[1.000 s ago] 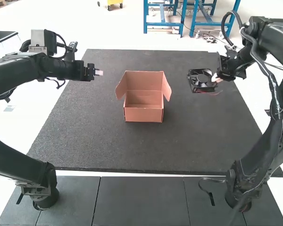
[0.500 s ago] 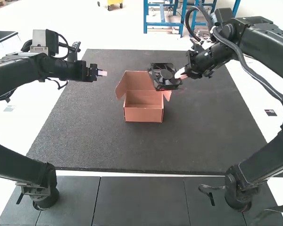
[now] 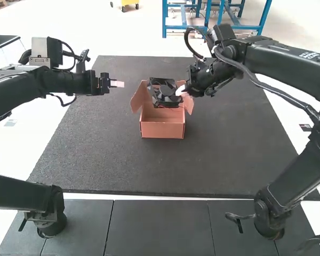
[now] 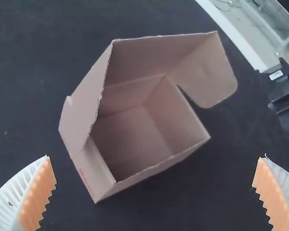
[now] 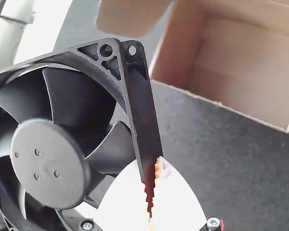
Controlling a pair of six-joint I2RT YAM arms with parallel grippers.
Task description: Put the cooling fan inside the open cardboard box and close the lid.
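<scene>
High view: right gripper (image 3: 188, 90) clamped on the frame edge of the cooling fan (image 3: 167, 92), held tilted just over the open cardboard box (image 3: 162, 121), mid-counter (image 3: 96, 144) toward the far edge. Left gripper (image 3: 113, 83) spread apart, left of the box. Risk: fan catches a side flap or the rear lid and shoves the box. Half a second ago the fan sat further right, at the flap.

The left hand (image 3: 116, 83) is hovering level with its fingers (image 4: 36, 195) standing wide apart. The right hand (image 3: 184, 92) is pointing toward the middle, pinching the fan (image 3: 167, 92).
</scene>
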